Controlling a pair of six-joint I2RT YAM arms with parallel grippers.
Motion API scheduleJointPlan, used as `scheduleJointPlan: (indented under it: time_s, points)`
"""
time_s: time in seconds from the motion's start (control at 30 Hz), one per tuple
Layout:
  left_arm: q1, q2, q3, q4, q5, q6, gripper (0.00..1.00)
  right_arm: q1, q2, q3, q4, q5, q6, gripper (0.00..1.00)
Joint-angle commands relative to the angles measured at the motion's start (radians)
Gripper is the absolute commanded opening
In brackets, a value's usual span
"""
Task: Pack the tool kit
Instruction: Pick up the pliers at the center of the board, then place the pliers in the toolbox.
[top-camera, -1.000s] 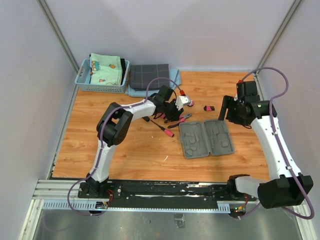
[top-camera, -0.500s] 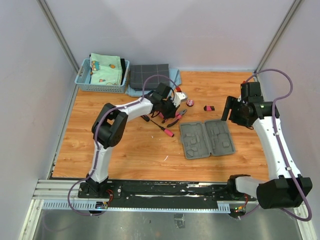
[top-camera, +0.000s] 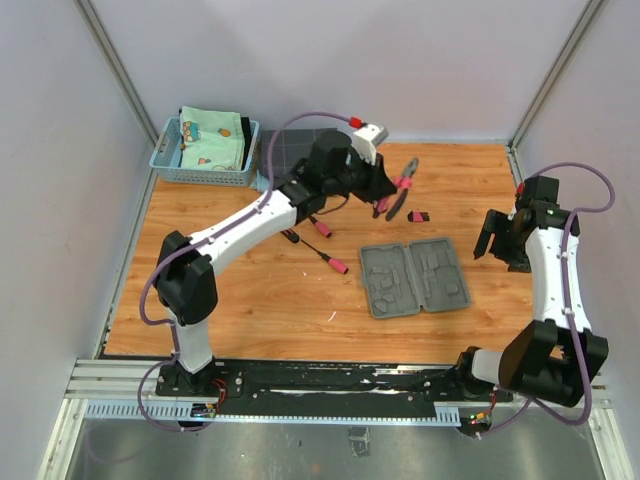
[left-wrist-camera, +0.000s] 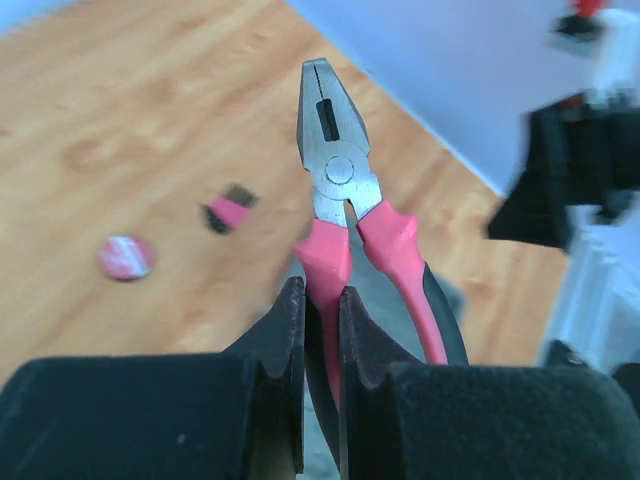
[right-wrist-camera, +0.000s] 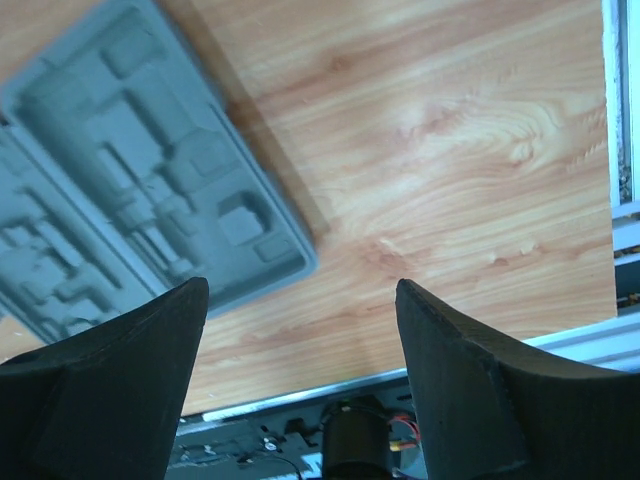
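The tool kit case (top-camera: 414, 277) lies open and flat on the desk (top-camera: 240, 300), right of centre, with its moulded slots facing up. The pliers (left-wrist-camera: 340, 180) are clamped by one pink handle in the closed left pincer (left-wrist-camera: 320, 300) and held clear of the desk, beyond the far edge of the case. A screwdriver (top-camera: 330, 260) lies left of the case and a small pink-and-black knife (top-camera: 419, 216) lies on its far side. The right pincer (right-wrist-camera: 300, 300) hovers right of the case, jaws apart, gripping nothing.
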Motion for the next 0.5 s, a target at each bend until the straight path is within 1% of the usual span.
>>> scheduleJointPlan:
  time_s: [0.0, 0.1, 0.33, 0.47]
  points:
    - [-0.113, 0.025, 0.011, 0.053, -0.034, -0.261, 0.0, -0.069, 0.076, -0.057, -0.017, -0.021, -0.127, 0.77]
    - [-0.15, 0.023, -0.014, 0.07, -0.036, -0.31, 0.0, -0.1, 0.129, -0.093, 0.022, 0.003, -0.156, 0.77]
    - [-0.186, -0.019, -0.164, 0.125, -0.09, -0.421, 0.0, -0.121, 0.226, -0.144, 0.116, 0.052, -0.206, 0.77]
    - [-0.215, -0.004, -0.191, 0.11, -0.147, -0.501, 0.0, -0.126, 0.282, -0.138, 0.151, 0.047, -0.22, 0.77]
